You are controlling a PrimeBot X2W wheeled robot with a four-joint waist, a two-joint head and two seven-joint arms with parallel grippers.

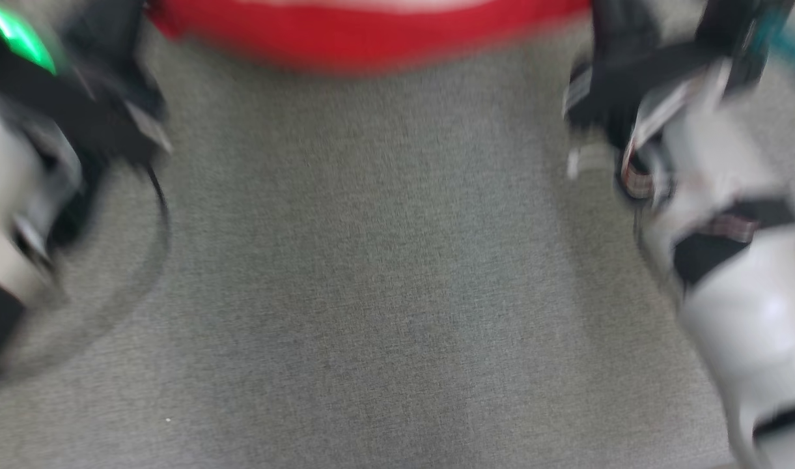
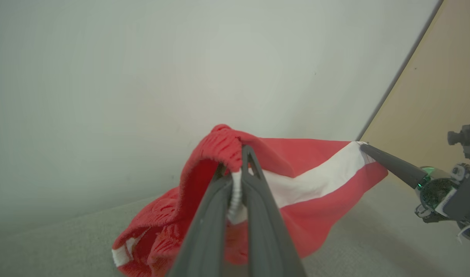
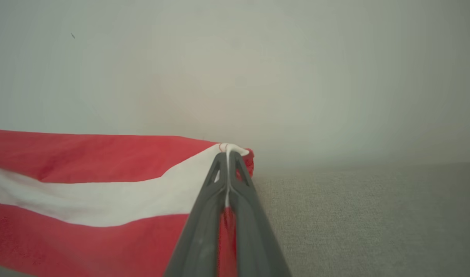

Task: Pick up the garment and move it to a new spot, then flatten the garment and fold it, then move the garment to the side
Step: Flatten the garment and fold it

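The garment [image 2: 308, 181] is red cloth with a broad white stripe, held up and stretched between both grippers above a grey fabric surface. My left gripper [image 2: 238, 161] is shut on a bunched red edge of it. My right gripper [image 3: 228, 154] is shut on a corner where the white stripe ends; its dark fingers [image 2: 392, 165] also show at the right of the left wrist view. The blurred head view shows the garment [image 1: 364, 32] as a red band along the top edge, with both wrists at the sides.
Grey fabric surface [image 1: 384, 260] spreads below the arms. A pale wall [image 2: 142, 77] stands behind the garment, and a tan panel [image 2: 439, 88] lies at the right of the left wrist view.
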